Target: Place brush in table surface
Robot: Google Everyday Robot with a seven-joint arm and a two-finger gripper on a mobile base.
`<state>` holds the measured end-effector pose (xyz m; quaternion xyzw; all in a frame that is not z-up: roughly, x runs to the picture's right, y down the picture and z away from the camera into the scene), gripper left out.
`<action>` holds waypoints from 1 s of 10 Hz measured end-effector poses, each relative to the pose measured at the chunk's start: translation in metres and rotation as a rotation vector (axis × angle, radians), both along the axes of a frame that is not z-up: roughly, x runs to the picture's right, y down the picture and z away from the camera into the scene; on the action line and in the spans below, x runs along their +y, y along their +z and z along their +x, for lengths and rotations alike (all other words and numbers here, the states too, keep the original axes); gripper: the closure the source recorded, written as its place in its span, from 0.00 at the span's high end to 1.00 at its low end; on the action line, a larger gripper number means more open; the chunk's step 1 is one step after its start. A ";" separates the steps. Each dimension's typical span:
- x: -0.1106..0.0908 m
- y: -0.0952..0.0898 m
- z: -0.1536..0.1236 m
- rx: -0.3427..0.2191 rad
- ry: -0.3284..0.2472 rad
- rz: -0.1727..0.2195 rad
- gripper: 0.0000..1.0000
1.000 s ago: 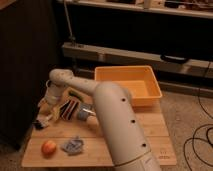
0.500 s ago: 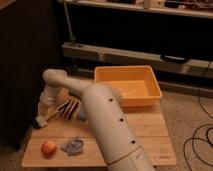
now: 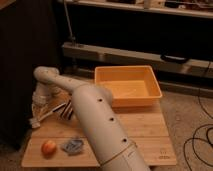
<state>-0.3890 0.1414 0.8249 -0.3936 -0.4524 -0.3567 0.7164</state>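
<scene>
arm (image 3: 100, 125): a thick, rounded, off-white shell is seen, widening toward the camera.
markings: small dark dots (image 3: 108, 120) are set in a row along it.
gripper (image 3: 41, 104): pale like the arm, closed, found over the left end of the tabletop (image 3: 150, 132).

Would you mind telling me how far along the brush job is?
Done: nothing clearly; the brush lies low at the left end of the table surface. In hand: the gripper is shut right at it, though whether it truly grips it is unclear. Left: rest the brush on bare wood and release.
</scene>
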 end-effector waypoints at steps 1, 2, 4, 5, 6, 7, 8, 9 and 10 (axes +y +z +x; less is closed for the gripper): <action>-0.006 0.000 0.006 0.014 0.015 0.002 0.08; -0.019 0.000 0.019 0.039 0.064 0.006 0.08; -0.042 -0.007 0.041 0.062 0.137 0.020 0.08; -0.058 -0.017 0.050 0.065 0.176 0.034 0.08; -0.074 -0.029 0.057 0.066 0.207 0.052 0.08; -0.093 -0.046 0.064 0.062 0.237 0.076 0.08; -0.111 -0.062 0.071 0.058 0.261 0.101 0.08; -0.135 -0.082 0.080 0.057 0.290 0.135 0.08; -0.155 -0.099 0.087 0.061 0.310 0.163 0.08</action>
